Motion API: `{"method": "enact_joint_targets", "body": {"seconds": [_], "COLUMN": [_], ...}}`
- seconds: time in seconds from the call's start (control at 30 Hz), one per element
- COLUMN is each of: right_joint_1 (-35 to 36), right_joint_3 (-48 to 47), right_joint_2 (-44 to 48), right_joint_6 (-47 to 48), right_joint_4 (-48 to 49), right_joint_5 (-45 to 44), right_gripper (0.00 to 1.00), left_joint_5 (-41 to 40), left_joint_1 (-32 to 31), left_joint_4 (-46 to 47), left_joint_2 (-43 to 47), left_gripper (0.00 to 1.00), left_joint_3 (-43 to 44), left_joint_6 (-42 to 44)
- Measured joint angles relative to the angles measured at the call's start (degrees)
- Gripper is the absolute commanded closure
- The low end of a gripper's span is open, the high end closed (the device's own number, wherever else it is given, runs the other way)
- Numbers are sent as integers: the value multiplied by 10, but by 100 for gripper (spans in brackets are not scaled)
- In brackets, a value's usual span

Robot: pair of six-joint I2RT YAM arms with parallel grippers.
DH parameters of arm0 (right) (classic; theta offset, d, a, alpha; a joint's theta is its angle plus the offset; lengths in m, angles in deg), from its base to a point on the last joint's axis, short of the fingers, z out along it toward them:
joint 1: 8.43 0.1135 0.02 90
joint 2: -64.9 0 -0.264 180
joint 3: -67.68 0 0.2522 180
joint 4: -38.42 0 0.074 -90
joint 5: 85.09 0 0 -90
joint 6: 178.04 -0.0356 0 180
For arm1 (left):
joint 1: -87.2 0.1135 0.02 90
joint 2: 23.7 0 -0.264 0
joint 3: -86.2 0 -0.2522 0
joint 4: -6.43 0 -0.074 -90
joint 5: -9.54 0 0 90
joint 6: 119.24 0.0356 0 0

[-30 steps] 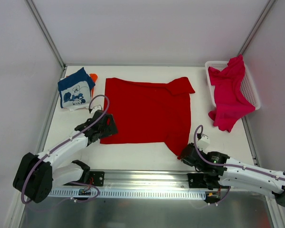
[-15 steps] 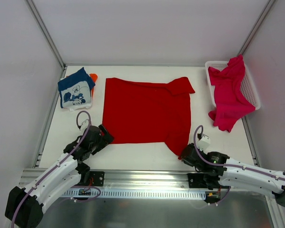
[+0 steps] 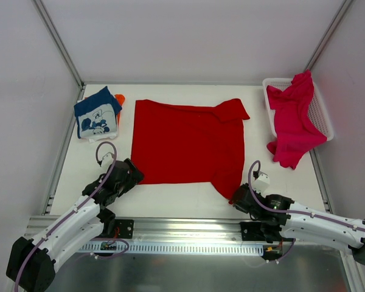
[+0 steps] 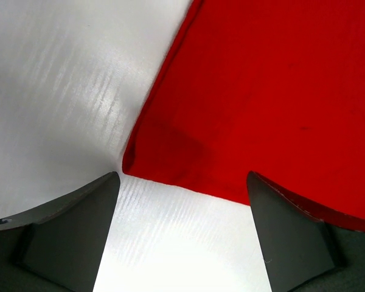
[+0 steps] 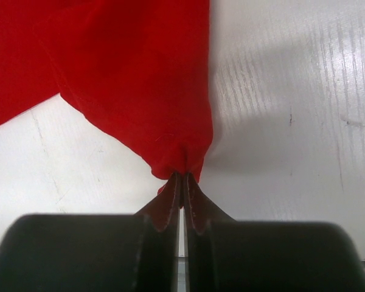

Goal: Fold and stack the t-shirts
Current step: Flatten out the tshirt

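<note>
Top view, shirts: four. A red shirt [image 3: 188, 143] lies spread flat mid-table. A pink shirt [image 3: 292, 121] is draped over the basket's near rim and trails onto the table. A navy shirt [image 3: 96, 115] sits folded at the far left, and an orange shirt [image 3: 119, 98] shows at its far right edge.
Top view, basket: one, white mesh basket [image 3: 321, 112], at the far right.
Top view, arms: two. The left gripper [image 3: 131, 173] is at the red shirt's near left corner, and the right gripper [image 3: 236, 196] is at its near right tip.
Top view, surface: one white table [image 3: 170, 196], with a metal rail [image 3: 188, 228] along the near edge.
Top view, room: plain white walls [image 3: 188, 36] with grey posts [image 3: 58, 41] at the corners.
Left wrist, grip: fingers [image 4: 73, 225] are wide apart with nothing clamped. The red shirt's corner lies on the table between them. One finger overlaps the hem; contact cannot be told.
Left wrist, surface: glossy white, streaked with reflections.
Right wrist, grip: fingers [image 5: 163, 212] are pressed together, pinching a bunched tip of the red shirt.
Right wrist, cloth: it fans out from the pinch towards the far left.
Right wrist, surface: white and finely scratched, with a soft shadow beside the cloth.
</note>
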Motion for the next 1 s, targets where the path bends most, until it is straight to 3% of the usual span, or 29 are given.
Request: {"method": "enact_joint_targets", "body": {"seconds": [0.1,0.2,0.33,0.63,0.73,0.77,0.87,1.0], "right_joint_1": [0,0,0,0,0,0,0,0], "right_joint_3": [0,0,0,9,9,9,9,9], "right_joint_2": [0,-1,-3,-6,-7,-9,-12,-14], "right_joint_6": [0,0,0,0,0,0,0,0], "right_joint_4": [0,0,1,3,4,5,7,8], "right_joint_5": [0,0,0,-2,-2,-2,-2,-2], "right_gripper": [100,100,100,100,100,100,100,100], "left_joint_5": [-9,-21,-31,-37,-38,-38,-38,-38], "left_joint_1": [0,0,0,0,0,0,0,0], "left_joint_4": [0,-1,-3,3,2,1,1,3], "left_joint_2": [-1,-4,-17,-34,-35,-37,-44,-50], "left_gripper": [19,38,51,61,74,84,100,100], "left_joint_3": [0,-1,-2,-3,-3,-3,-4,-4], "left_joint_6": [0,-2,0,1,1,0,0,0]}}
